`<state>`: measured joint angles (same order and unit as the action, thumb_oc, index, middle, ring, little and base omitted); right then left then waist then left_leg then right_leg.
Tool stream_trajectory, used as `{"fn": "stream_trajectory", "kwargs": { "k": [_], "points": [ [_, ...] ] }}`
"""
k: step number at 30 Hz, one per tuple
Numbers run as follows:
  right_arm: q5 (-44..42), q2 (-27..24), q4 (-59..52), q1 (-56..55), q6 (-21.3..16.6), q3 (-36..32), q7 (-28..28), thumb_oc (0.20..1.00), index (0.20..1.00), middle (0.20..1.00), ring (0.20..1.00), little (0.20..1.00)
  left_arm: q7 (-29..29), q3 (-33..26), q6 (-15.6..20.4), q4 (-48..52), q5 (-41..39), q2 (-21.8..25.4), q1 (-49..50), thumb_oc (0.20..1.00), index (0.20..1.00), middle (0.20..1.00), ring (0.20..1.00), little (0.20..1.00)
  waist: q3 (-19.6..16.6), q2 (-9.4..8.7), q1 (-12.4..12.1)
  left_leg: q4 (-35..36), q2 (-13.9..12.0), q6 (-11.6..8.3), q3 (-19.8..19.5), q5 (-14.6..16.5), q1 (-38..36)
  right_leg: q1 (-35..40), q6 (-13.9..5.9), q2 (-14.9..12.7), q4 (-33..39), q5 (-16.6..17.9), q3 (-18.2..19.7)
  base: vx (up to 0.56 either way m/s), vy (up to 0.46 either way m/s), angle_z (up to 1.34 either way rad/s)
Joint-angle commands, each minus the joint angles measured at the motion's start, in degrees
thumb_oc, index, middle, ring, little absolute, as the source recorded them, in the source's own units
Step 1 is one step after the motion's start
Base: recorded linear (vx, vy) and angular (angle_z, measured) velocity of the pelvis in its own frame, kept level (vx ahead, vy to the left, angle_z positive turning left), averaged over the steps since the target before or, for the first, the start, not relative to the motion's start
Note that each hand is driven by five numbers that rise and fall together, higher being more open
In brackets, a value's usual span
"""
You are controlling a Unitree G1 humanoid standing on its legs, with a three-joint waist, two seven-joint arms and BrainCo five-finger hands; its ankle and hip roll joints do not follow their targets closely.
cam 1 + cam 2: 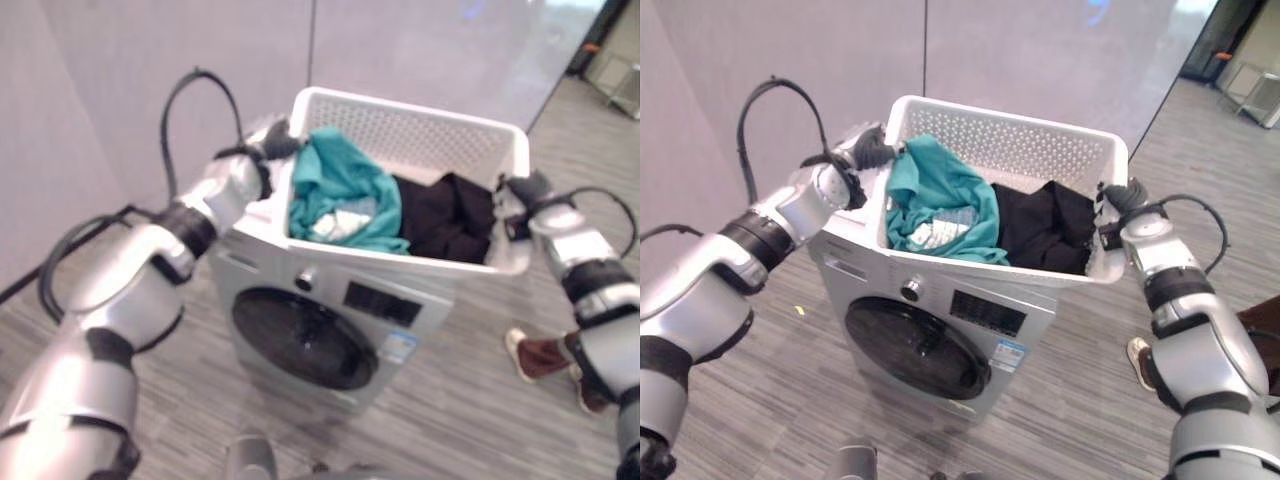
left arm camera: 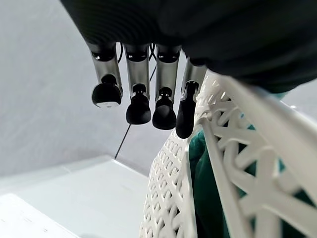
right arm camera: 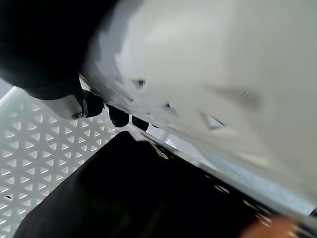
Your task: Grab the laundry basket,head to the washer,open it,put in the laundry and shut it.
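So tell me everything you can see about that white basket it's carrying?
The laundry basket is white plastic, rectangular, its walls pierced in a lattice of small holes. It sits tilted over the top of the silver washer, whose round door is shut. Inside lie a teal garment on the robot's left and dark clothes beside it. The left hand is at one end; its fingers hang straight by the rim. The right hand holds the other end.

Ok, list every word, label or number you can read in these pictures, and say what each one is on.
No text is readable.
Washer control panel: dark display, any markings too blurred to read.
Sticker on the washer front, right of the door: blue and white, print too small to read.
White patch on the teal garment in the laundry basket: no legible print.
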<state>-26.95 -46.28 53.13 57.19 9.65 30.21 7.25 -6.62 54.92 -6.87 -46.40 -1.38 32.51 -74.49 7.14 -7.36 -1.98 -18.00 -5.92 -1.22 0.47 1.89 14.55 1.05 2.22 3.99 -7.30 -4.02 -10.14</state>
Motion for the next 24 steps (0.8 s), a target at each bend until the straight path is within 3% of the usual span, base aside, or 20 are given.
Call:
{"fn": "stream_trajectory", "kwargs": {
  "k": [1,2,5,13,24],
  "points": [
    [0.95,0.24,-4.08,2.94,-3.89,0.0,0.08,0.2,0.2,0.2,0.2,0.2,-1.19,2.25,5.73,1.12,1.83,-9.15,-8.62,0.2,0.2,0.2,0.2,0.2,1.42,3.87,-1.28,7.64,-0.22,-1.12,1.11,-6.17,-4.06,5.68,-4.5,-5.03,3.0,-1.78,0.39,0.26,0.165,0.08],
    [1.02,1.04,-5.38,1.85,-4.08,-0.31,-0.23,0.2,0.2,0.2,0.2,0.2,-1.33,1.93,5.81,1.09,2.25,-9.84,-8.52,0.2,0.2,0.2,0.2,0.2,0.7,4.81,-1.17,10.32,0.21,-1.05,0.18,-5.83,-6.23,5.86,-4.93,-4.63,1.99,-2.92,0.77,0.2,0.13,0.04],
    [0.44,2.13,-8.32,-0.94,-4.71,-2.17,-0.02,0.2,0.2,0.2,0.2,0.2,-1.63,1.58,6.26,1.41,2.64,-10.04,-7.3,0.2,0.2,0.2,0.2,0.2,-0.51,5.11,-1.24,10.47,0.82,-1.12,-0.06,-5.18,-7.91,6.99,-5.68,-5.62,1.7,-3.84,0.94,0.27,0.16,-0.28],
    [2.92,4.81,-12.48,-5.48,-4.23,-4.18,-1.2,0.2,0.2,0.2,0.2,0.2,-1.78,-0.42,6.9,5.03,3.62,-7.7,-4.23,0.2,0.2,0.2,0.2,0.2,-3.41,6.69,-3.32,14.91,1.91,0.44,5.92,-2.74,-14.64,9.3,-8.0,-9.82,4.0,-3.37,1.45,0.21,0.154,-0.44],
    [1.97,7.98,-18.24,-8.42,-4.67,-4.48,-2.08,0.2,0.2,0.2,0.2,0.2,-3.96,-1.21,6.68,4.98,4.11,-3.8,-7.08,0.2,0.2,0.2,0.2,0.2,-3.77,5.52,-6.35,15.24,2.98,1.02,4.61,-1.42,-14.59,9.73,-9.25,-10.74,6.03,-2.72,-2.16,0.07,0.033,-0.02]
  ]
}}
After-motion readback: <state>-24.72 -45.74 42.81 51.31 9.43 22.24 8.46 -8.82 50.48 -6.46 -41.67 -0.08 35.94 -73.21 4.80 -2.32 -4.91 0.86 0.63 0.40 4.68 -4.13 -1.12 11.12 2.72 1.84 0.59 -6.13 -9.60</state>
